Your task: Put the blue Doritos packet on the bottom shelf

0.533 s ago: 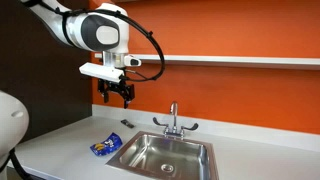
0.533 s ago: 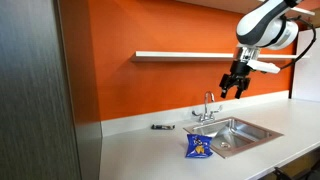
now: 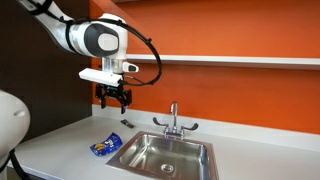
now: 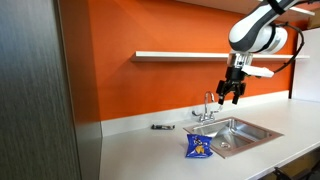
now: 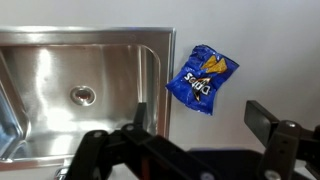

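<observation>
The blue Doritos packet lies flat on the white counter next to the sink's edge; it also shows in an exterior view and in the wrist view. My gripper hangs high above the counter, open and empty, well above the packet; it also shows in an exterior view. In the wrist view its jaws are spread, with the packet beyond them. Two white shelves run along the orange wall.
A steel sink with a faucet is set in the counter beside the packet. A small dark object lies on the counter near the wall. A dark panel stands at one end.
My gripper has dropped slightly, staying in nearly the same spot above the counter. The packet has not moved.
</observation>
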Motion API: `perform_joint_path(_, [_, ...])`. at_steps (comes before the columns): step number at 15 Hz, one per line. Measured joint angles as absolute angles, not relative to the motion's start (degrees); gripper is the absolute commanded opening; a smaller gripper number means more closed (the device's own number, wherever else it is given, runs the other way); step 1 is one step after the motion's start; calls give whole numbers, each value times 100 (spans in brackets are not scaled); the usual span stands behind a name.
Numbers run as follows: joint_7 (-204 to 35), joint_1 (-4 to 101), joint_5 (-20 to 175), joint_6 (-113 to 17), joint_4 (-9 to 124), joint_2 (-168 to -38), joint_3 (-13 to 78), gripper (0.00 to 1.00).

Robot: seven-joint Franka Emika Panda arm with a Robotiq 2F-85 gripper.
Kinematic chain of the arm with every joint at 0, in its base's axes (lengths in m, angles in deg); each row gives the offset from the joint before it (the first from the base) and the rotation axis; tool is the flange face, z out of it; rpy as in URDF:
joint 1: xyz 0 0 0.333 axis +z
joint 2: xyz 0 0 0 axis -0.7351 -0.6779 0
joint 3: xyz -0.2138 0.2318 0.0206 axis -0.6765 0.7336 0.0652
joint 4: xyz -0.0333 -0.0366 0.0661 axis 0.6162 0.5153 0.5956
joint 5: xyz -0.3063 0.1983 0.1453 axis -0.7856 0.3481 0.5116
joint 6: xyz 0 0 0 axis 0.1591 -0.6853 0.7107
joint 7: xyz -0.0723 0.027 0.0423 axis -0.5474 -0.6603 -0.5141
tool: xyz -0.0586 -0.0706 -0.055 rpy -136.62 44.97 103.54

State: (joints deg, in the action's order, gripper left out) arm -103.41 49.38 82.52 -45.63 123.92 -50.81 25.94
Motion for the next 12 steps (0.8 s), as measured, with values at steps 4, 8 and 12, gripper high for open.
perform_joint_path(4, [-10194, 5052, 8333, -4791, 12242, -5741, 2899, 100])
perform_joint_path(8, [-10159, 5180, 8615, -5447, 12065, -6379, 3008, 100])
perform_joint_path(12, [-9868, 5187, 8598, -5949, 11818, -7210, 3208, 100])
